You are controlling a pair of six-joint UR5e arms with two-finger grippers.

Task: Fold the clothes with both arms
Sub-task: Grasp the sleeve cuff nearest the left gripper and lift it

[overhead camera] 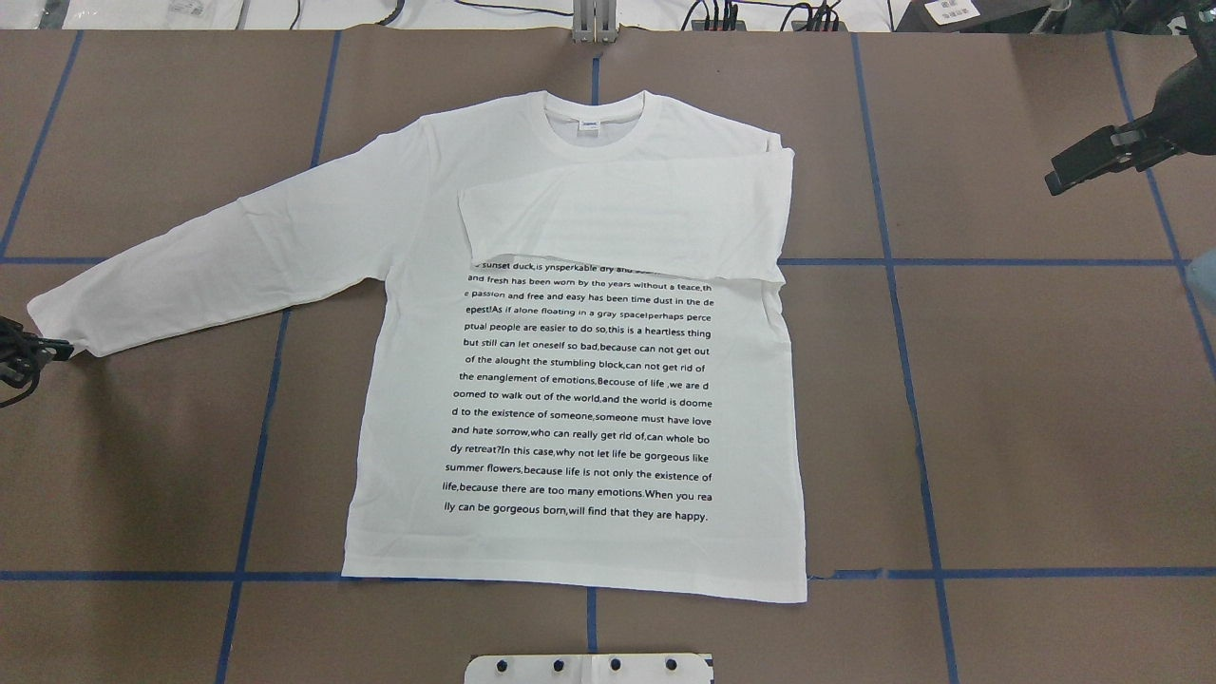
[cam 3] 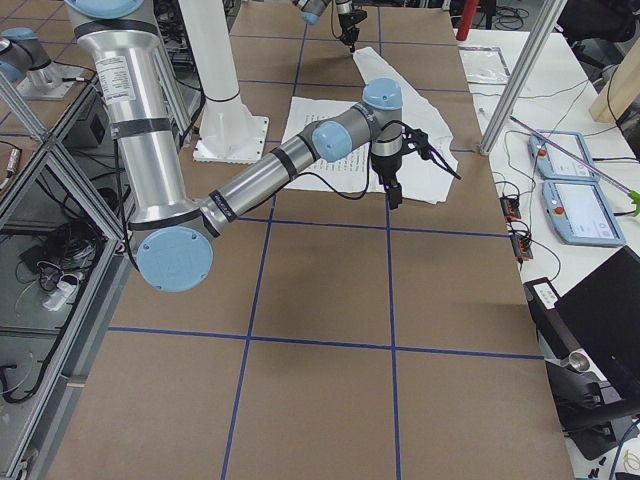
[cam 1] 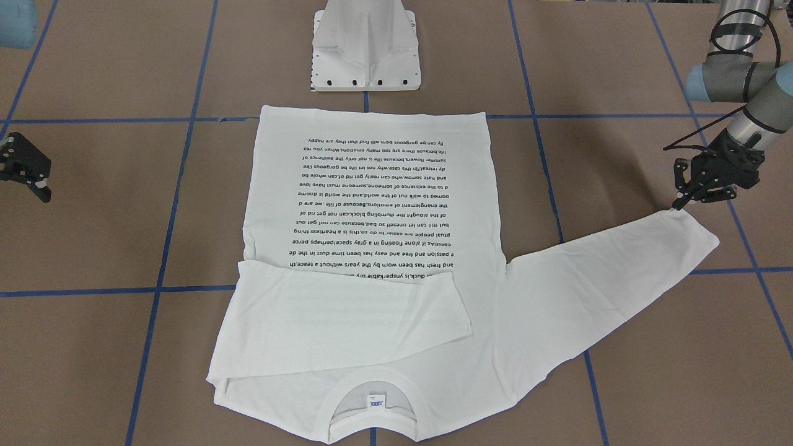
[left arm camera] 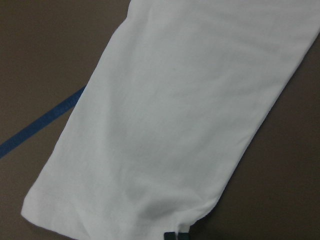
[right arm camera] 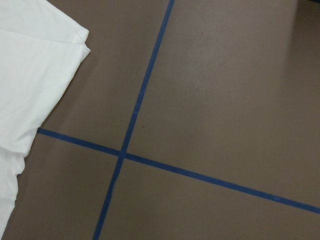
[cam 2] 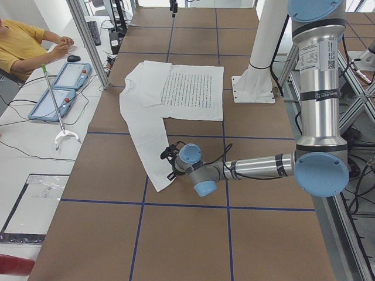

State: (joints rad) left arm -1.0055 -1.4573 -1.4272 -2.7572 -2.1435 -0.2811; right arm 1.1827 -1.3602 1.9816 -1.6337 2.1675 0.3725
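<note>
White cotton, thin and soft: the T-shirt lies flat on the brown table, print side up. In the front-facing view the collar is toward the camera. One sleeve is folded across the chest, and the other sleeve stretches out to the side. The left gripper stands at the corner of that sleeve's cuff, and its jaws seem pinched together on the fabric. The right gripper hangs well apart from the shirt, spread open and empty.

The overhead view shows the same: the left claw touches the cuff end and the right one is far off.

The left wrist view shows the cuff with a small pucker at the fingertip.

I judge the cloth to be light and limp, so it will sag. The cuff hem, where the fabric is doubled, seems the best hold.
</note>
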